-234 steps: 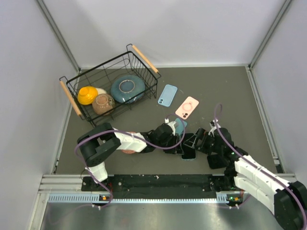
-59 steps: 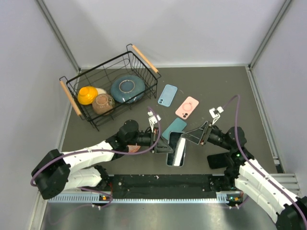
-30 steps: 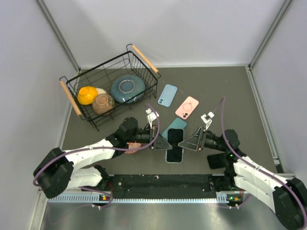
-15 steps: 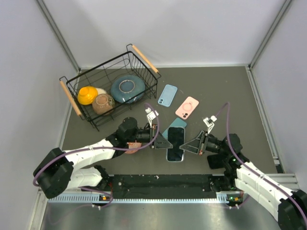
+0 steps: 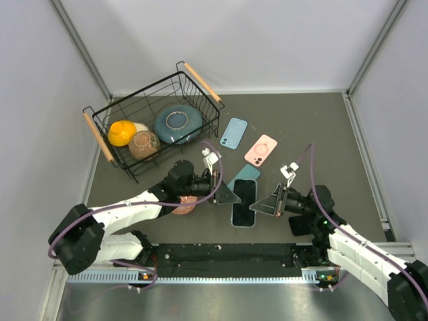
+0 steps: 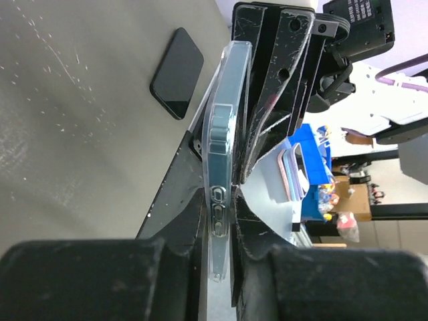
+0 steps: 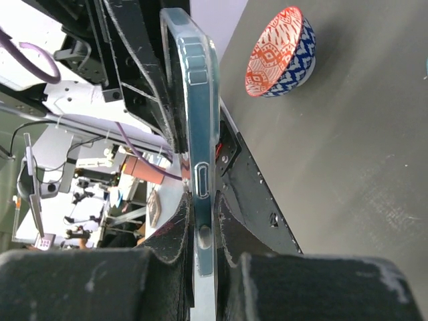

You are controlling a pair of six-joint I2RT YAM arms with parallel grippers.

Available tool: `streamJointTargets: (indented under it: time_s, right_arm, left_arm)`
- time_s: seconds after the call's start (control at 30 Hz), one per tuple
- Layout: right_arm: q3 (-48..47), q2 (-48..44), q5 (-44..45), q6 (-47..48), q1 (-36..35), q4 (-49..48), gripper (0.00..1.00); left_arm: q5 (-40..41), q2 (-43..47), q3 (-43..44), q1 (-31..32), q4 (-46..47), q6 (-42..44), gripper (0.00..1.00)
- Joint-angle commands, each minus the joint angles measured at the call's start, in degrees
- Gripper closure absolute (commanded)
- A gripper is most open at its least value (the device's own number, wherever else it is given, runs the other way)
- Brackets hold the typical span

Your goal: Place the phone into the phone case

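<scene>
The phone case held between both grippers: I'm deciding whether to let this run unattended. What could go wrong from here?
1. The left gripper and right gripper pinch only the thin side edges of the phone case; it could slip or twist free.
2. From above, the phone may not sit squarely in it; squeezing could pop it out.
3. The patterned bowl and a spare black phone lie close under the arms and could get knocked.

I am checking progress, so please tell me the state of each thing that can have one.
phone: screen up, inside the case rim.
phone case: around the phone, pinched both sides.
left claw: shut on phone case.
right claw: shut on phone case.
blue case: flat, back up.
pink case: flat, back up.
</scene>
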State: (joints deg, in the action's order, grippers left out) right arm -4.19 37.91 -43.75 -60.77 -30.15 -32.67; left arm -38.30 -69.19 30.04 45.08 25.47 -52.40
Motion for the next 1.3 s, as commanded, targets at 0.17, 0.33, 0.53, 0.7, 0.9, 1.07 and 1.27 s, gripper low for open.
streamJointTargets:
  time_s: [0.17,0.33,0.53,0.7,0.9,1.07,1.27]
  right_arm:
    - [-4.6,0.0,4.0,1.2,-0.9,2.0,1.00]
    - [-9.6,-0.3,8.6,4.8,-0.4,15.0,1.00]
    - [-18.0,1.1,15.3,12.9,4.9,42.0,1.00]
    - [-24.3,8.0,19.2,20.2,10.2,55.4,1.00]
    - [-30.8,17.5,19.4,26.0,13.7,58.9,1.00]
    - [-34.8,26.8,18.3,29.5,17.0,59.5,1.00]
    - [-37.2,35.1,16.2,33.9,22.6,60.3,0.94]
  left_arm:
    - [9.1,2.1,5.9,-0.1,-10.6,7.9,0.67]
    - [11.8,4.3,6.6,-0.6,-15.4,9.7,0.22]
    - [18.3,9.4,9.9,-2.5,-26.0,14.4,0.07]
    - [26.1,12.5,16.4,-2.8,-37.3,22.5,0.05]
    - [34.8,13.2,24.9,-3.1,-50.5,28.1,0.05]
    - [35.8,14.8,30.1,-3.8,-56.0,31.8,0.04]
    - [41.5,15.8,32.5,-4.0,-60.1,36.5,0.03]
